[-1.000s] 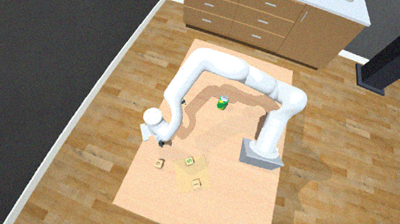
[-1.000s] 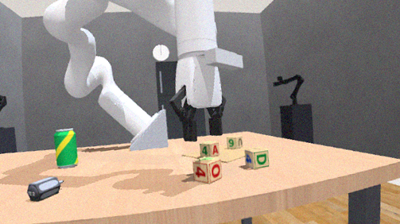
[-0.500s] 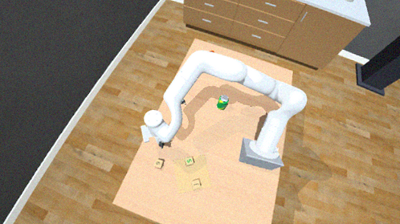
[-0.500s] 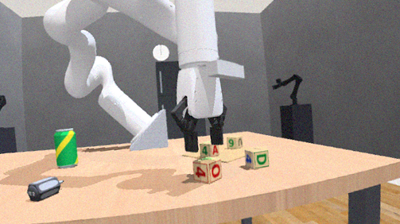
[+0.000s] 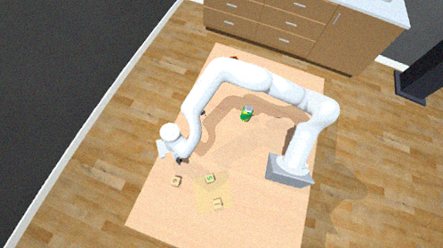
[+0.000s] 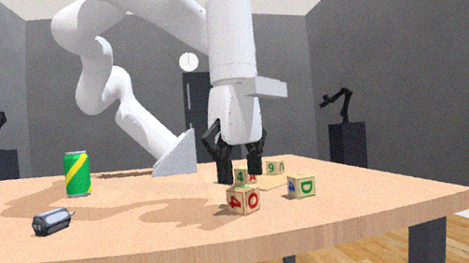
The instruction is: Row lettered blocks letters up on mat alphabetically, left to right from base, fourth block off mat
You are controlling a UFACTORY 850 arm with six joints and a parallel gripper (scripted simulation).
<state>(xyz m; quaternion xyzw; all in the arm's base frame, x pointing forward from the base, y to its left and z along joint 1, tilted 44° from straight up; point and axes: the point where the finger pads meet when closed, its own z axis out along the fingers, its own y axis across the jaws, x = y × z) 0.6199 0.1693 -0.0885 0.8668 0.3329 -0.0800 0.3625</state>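
Note:
My gripper (image 6: pixel 241 172) is open and empty, pointing down. In the side view its fingertips stand just above the nearest block (image 6: pixel 243 200), which shows 4 and O on its sides. From above, my wrist hides this block, and the gripper (image 5: pixel 178 160) is near the table's left edge. The tan mat (image 5: pixel 210 194) holds a block with S on top (image 5: pixel 209 179) and a block with T on top (image 5: pixel 217 204). A third block (image 5: pixel 176 180) lies off the mat to its left; I cannot read its top. It shows D on its side (image 6: pixel 302 185).
A green and yellow can (image 5: pixel 247 113) stands mid-table and also shows in the side view (image 6: pixel 77 173). A small grey object (image 6: pixel 52 222) lies on its side near the can. The robot base (image 5: pixel 289 171) sits at the table's right side.

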